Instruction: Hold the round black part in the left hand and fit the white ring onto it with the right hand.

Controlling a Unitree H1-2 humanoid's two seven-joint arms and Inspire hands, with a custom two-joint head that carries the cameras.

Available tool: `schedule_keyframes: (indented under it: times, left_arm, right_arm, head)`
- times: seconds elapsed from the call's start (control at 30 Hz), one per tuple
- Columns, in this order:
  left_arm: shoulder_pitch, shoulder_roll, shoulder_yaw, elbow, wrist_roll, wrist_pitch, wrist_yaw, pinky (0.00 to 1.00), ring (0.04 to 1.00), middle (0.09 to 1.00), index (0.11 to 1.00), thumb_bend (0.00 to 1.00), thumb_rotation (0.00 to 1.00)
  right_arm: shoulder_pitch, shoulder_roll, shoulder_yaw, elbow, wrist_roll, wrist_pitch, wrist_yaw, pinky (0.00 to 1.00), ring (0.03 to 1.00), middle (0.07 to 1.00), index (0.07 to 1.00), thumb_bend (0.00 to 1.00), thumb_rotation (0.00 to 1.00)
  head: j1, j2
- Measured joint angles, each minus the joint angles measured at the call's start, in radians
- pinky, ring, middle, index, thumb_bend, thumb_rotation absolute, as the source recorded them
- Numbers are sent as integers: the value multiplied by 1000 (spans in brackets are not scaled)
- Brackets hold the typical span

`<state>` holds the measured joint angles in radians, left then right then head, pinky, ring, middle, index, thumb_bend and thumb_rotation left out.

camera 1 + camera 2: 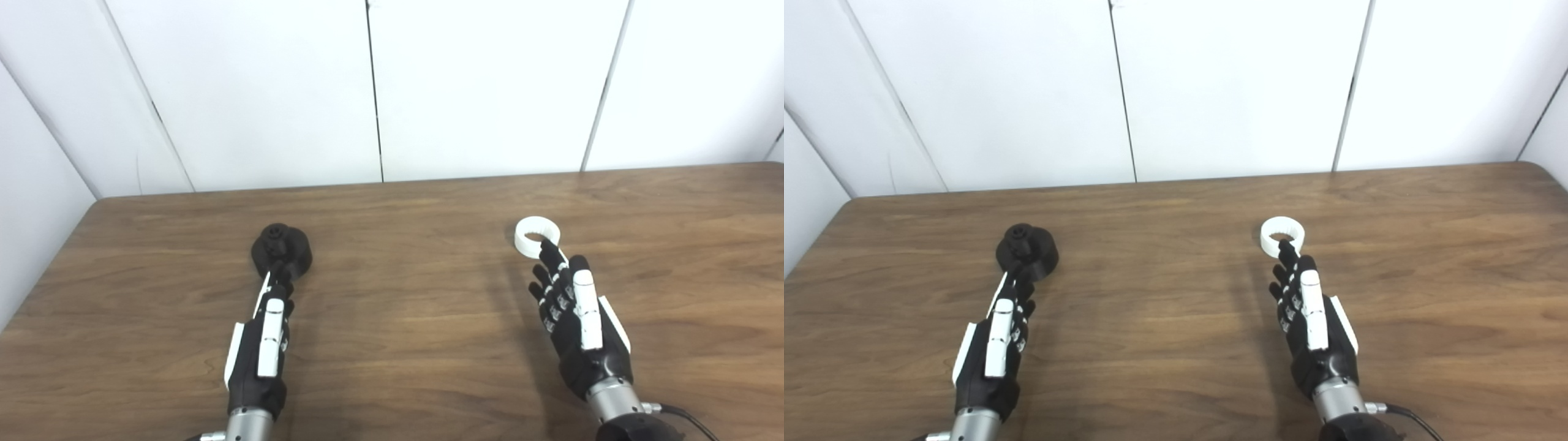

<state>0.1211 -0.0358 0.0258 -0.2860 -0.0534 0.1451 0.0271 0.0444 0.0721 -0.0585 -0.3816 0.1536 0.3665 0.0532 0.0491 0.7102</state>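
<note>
The round black part stands on the wooden table at the left; it also shows in the right eye view. My left hand is open with its fingers stretched forward, fingertips just at the part's near edge, holding nothing. The white ring lies flat on the table at the right, also in the right eye view. My right hand is open with fingers stretched forward; its fingertips overlap the ring's near rim. Whether they touch it I cannot tell.
White wall panels rise right behind the table's far edge. The table's left edge runs well to the left of the black part. Bare wood lies between the two hands.
</note>
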Motion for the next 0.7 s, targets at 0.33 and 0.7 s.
schedule_keyframes:
  times: [0.33, 0.7]
  left_arm:
    - [3, 3, -1, -1, 4, 0, 1, 1000, 1000, 1000, 1000, 514, 907]
    - [0, 66, 1, -40, 117, 87, -10, 1000, 1000, 1000, 1000, 589, 708]
  right_arm:
    - [-10, -14, -3, 0, 0, 0, 9, 1000, 1000, 1000, 965, 448, 1000]
    - [-12, -22, -3, 2, 1, 0, 12, 1000, 1000, 1000, 966, 456, 1000]
  head:
    - [9, 3]
    - [28, -3]
